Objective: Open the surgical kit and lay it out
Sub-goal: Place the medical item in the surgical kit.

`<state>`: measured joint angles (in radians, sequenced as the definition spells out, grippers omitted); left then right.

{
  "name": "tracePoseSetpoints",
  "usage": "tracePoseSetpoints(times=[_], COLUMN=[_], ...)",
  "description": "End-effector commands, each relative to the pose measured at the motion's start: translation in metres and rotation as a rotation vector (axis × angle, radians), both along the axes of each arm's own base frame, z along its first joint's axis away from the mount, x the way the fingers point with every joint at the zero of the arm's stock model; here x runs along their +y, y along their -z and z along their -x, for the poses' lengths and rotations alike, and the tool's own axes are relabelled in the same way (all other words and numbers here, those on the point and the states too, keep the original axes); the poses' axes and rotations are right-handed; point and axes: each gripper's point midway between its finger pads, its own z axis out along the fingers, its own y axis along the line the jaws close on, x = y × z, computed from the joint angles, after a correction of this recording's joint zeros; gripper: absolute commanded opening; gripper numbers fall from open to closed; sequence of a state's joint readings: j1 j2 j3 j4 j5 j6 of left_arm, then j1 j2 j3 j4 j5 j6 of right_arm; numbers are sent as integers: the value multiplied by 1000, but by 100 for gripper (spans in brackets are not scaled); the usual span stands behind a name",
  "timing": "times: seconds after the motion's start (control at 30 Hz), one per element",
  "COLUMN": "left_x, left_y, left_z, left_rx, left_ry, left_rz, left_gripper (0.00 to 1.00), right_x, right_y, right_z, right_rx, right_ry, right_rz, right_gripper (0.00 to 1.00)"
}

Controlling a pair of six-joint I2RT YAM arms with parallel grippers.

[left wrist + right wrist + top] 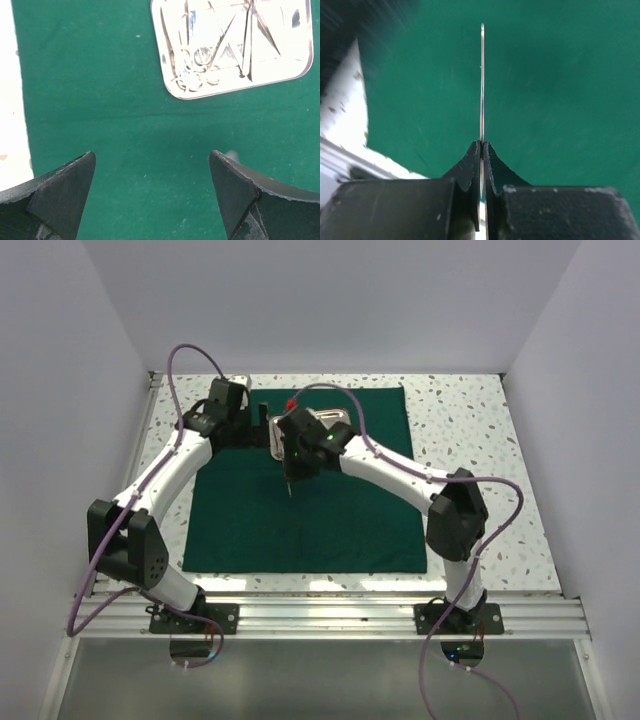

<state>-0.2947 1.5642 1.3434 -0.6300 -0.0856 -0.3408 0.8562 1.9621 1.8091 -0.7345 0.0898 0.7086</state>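
Top external view: the dark green cloth wrap (300,530) of the surgical kit lies unfolded and flat on the speckled counter (470,440), so the opening part of the job looks done. The shiny steel tray (270,75) sits on the far part of the cloth, near its middle, partly hidden from above by the right arm. From the left wrist, several instruments (210,55) lie crossed and heaped inside the tray; ring handles and slim pointed shafts can be made out, but an exact count cannot. The left pincer (152,192) is released, its fingers spread wide over bare cloth to the left of the tray, holding nothing. The right pincer (482,150) is clenched on one thin steel instrument (482,85), seen edge-on as a narrow blade running out past the fingertips; what kind of tool it is cannot be told. From above, that instrument points down toward the open middle of the cloth, just on the near side of the tray, and whether its tip touches the fabric is unclear. No instrument shows lying on the cloth itself. By my reading the layout has barely begun: this piece is yet to be set down, and the rest in the tray must then be lifted out and spaced apart.
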Motion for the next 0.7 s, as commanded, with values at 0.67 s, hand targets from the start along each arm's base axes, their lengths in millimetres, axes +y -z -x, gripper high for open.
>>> tracePoseSetpoints(times=[0.67], left_x=[38], left_y=[-94], left_z=[114], left_rx=[-138], left_ry=[-107], left_rz=[110], left_gripper=[99], right_x=[-21], right_y=[100], right_z=[84], right_rx=[42], right_ry=[333], right_rz=[73], right_gripper=[0])
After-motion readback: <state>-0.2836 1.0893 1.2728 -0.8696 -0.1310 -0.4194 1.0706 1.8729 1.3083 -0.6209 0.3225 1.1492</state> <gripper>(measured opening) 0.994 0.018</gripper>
